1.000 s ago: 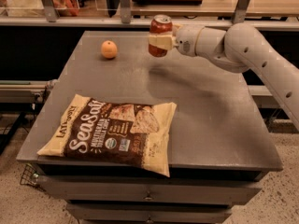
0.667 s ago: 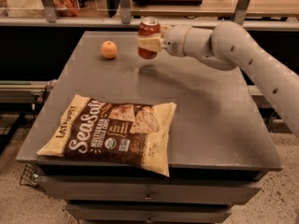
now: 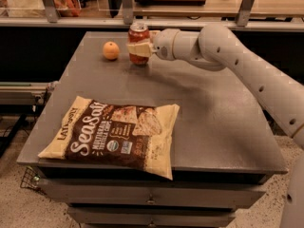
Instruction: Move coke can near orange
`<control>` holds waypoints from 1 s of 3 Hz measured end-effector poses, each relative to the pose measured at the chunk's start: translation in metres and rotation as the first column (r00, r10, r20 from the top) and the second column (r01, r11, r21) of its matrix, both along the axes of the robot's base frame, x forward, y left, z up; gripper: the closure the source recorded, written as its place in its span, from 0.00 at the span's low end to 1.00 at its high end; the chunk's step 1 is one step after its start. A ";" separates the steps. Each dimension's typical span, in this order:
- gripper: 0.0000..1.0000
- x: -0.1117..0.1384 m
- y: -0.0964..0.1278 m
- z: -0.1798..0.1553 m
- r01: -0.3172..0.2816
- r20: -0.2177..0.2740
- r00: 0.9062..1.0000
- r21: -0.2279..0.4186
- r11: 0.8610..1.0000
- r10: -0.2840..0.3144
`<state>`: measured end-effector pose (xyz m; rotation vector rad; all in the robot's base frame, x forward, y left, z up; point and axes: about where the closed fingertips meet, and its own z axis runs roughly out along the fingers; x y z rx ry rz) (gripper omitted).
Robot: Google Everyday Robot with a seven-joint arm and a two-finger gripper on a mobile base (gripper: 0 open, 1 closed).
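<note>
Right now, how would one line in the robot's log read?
tool: shut on coke can, far side of table | coke can: upright, beside orange, apart | chip bag: near front

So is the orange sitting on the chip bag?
No, the orange sits on bare table beside the coke can that the gripper holds, far from the chip bag.

The gripper (image 3: pixel 138 49) sits at the far edge of the table (image 3: pixel 223 127), clamped round the coke can (image 3: pixel 139 33), with only a narrow gap to the orange (image 3: pixel 111 50) beside it. The arm (image 3: pixel 237 61) bars the far right corner. The chip bag (image 3: pixel 114 134) fills the near left. Bare tabletop lies open between bag and can, and along the near right.
</note>
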<state>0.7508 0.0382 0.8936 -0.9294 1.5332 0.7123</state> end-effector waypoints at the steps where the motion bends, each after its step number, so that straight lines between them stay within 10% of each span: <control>1: 0.85 0.008 0.011 -0.006 -0.003 -0.007 1.000 -0.011 1.000 0.003; 3: 0.38 0.019 0.016 -0.014 -0.002 -0.030 1.000 -0.014 1.000 0.002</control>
